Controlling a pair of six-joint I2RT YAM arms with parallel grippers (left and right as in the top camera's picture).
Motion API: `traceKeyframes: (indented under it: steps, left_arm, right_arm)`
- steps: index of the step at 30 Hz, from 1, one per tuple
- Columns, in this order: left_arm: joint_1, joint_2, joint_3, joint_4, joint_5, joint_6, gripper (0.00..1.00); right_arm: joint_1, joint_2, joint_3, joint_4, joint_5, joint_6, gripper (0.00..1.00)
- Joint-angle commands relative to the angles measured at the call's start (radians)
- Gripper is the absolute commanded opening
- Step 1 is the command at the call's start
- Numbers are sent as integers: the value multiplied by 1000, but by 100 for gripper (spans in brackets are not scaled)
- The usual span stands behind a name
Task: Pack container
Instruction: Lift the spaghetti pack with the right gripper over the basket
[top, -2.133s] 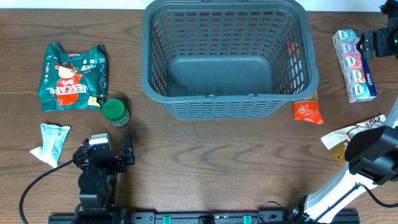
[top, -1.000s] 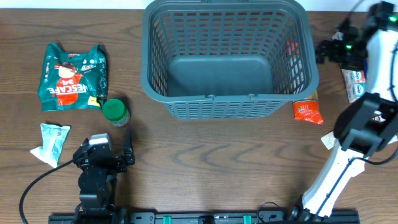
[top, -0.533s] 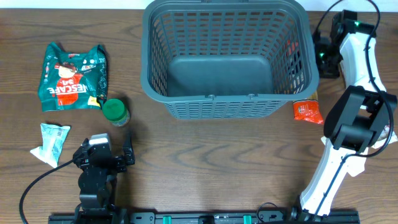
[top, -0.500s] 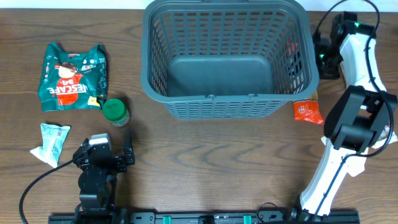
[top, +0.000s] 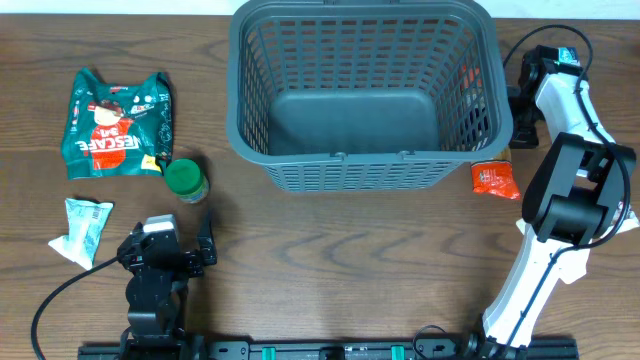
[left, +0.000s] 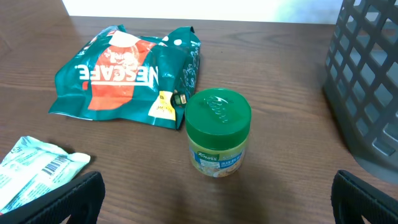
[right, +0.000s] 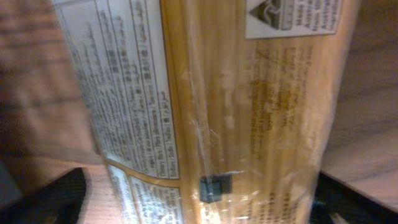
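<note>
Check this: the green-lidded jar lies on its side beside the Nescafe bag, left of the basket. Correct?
No. The green-lidded jar stands upright, as the left wrist view shows; it is beside the Nescafe bag, left of the basket.

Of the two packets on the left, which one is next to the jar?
The big green coffee bag; the jar stands at its corner. The small pale packet lies apart.

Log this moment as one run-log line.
right end effector: open, at orange-red packet beside basket | left end effector: open, facing green-lidded jar | basket: empty
</note>
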Motion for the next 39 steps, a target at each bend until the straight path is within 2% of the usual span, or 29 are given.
traceKeyframes:
  steps: [1,2,3,14,20,29,36,39]
  left_arm:
    - [-4,-6,-21,-6,-4,3,98]
    - [-4,-6,-21,-6,-4,3,98]
    - [-4,-6,-21,-6,-4,3,99]
    - [-4,-6,-21,-6,-4,3,98]
    - [-4,-6,-21,-6,-4,3,99]
    - [-4,-6,-21,-6,-4,3,98]
    - [-4,-6,-21,-6,-5,3,98]
    - [-4,-6,-21,-6,-4,3,99]
  right_arm:
    - [-8,19,-31,5,-10,-32,42]
    - [-8,19,-30,4,-7,-33,9]
    - [-8,19,-30,2,1,-32,1]
    - [-22,-73,-28,7,115,50,1]
    - [-26,-256,-7,3,230,123,2]
    - [-27,-614,58,-80,237,194,2]
    - [-21,-880,116,-87,236,189,2]
    - [2,-961,134,-87,195,98,2]
